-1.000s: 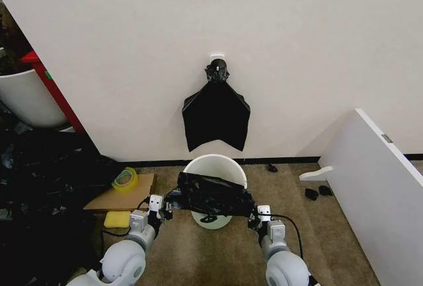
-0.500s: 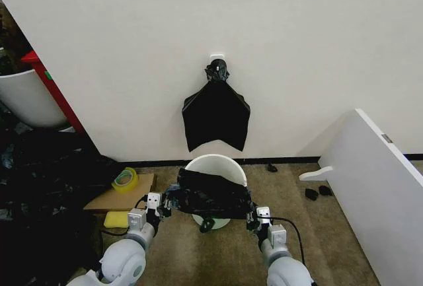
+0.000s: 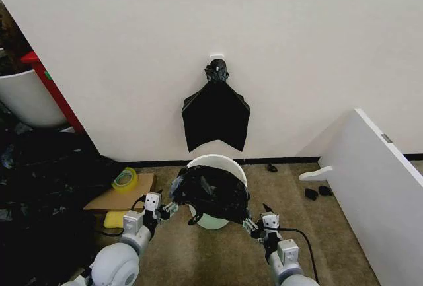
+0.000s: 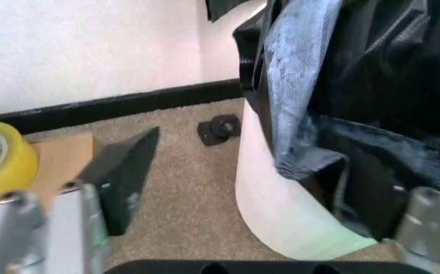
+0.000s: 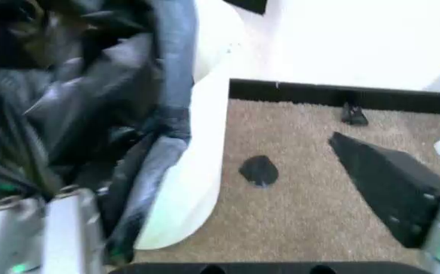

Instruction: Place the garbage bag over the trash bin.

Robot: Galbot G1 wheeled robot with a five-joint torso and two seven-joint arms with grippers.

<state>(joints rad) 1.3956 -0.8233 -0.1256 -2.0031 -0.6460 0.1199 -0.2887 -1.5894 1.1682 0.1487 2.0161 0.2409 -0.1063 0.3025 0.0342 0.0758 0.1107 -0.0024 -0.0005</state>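
The garbage bag point(image 3: 210, 193) is a glossy black crinkled sheet bunched over the front rim of the trash bin point(image 3: 215, 163), a round white bucket on the carpet by the wall. Its back rim still shows white. My left gripper point(image 3: 170, 207) is open at the bag's left edge. In the left wrist view the bag's hem point(image 4: 303, 120) and the bin wall point(image 4: 269, 200) lie between the spread fingers point(image 4: 124, 174). My right gripper point(image 3: 254, 224) is open, low at the bin's right front. The bin wall point(image 5: 197, 171) and bag point(image 5: 75, 97) stand beside its fingers point(image 5: 387, 180).
A flat black bundle of bags point(image 3: 216, 117) hangs on the wall above the bin. On my left are a tape roll point(image 3: 123, 179) on cardboard point(image 3: 115, 197), a yellow sponge point(image 3: 116, 218) and a black plastic heap point(image 3: 39, 187). A white board point(image 3: 377, 187) leans on the right.
Both grippers have let go of the bag's stretched edges, opened and risen a little. The bag has slumped into a rounded bunch over the bin's front.
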